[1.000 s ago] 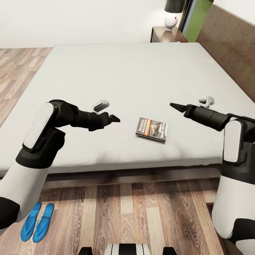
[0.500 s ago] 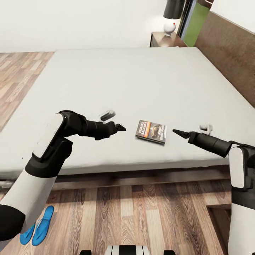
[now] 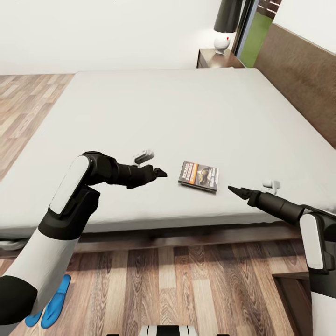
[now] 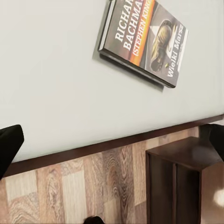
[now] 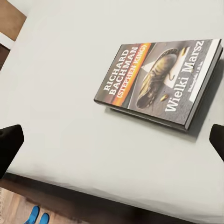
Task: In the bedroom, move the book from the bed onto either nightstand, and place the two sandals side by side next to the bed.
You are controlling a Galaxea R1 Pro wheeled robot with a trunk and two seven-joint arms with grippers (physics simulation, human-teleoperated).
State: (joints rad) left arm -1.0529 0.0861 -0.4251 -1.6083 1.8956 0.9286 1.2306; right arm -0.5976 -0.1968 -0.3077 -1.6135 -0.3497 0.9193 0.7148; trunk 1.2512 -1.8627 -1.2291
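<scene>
The book lies flat on the bed, near its front edge, dark cover up with an orange band. My left gripper hovers open just left of it, and the left wrist view has the book ahead of the spread fingertips. My right gripper is open low over the mattress, just right of the book. The two blue sandals lie together on the floor at the lower left, partly behind my left arm. A nightstand stands beyond the bed's far side.
A black-shaded lamp stands on the far nightstand. The brown headboard runs along the right. Another dark-brown cabinet stands on the wooden floor by the bed's near right corner, also in the left wrist view.
The head view has shifted. My right gripper has dropped from above the bed to mattress level beside the book. My left gripper has moved closer to the book's left edge.
</scene>
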